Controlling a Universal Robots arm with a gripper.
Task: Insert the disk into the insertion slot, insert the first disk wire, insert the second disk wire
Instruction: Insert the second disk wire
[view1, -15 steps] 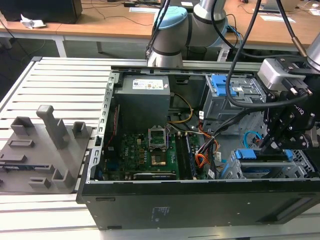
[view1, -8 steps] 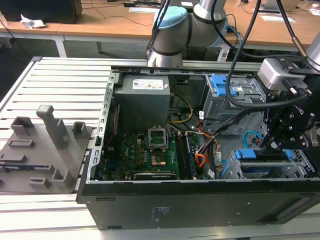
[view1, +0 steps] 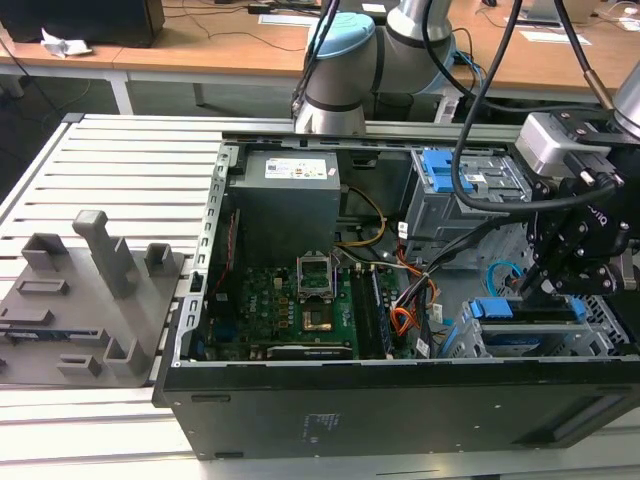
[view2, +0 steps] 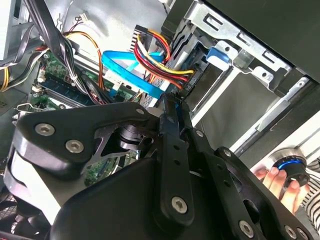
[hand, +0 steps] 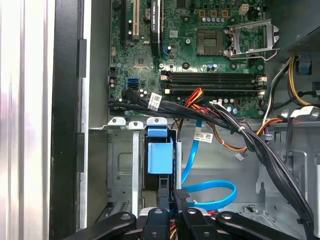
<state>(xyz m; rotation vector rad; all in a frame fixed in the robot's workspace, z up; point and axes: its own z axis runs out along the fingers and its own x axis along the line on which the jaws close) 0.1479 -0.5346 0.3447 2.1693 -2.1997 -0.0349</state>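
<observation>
Gripper at the rear of the seated disk, down in the open computer case.

In the exterior view the gripper (view1: 548, 283) hangs over the low grey insertion slot (view1: 600, 335) at that view's right, where the disk (view1: 535, 310) sits inside, its blue carrier edge showing. In the second wrist view the fingers (view2: 172, 112) are pressed close together, their tips at the end of the second disk wire, with the yellow, red and black strands of the first arching just beyond; whether the fingers actually pinch the light blue wire I cannot tell. The second disk wire (hand: 212, 192) loops light blue across the case floor beside the slot, near the motherboard (hand: 200, 55). A person's hand (view2: 282, 182) rests on a knob outside the case.
</observation>
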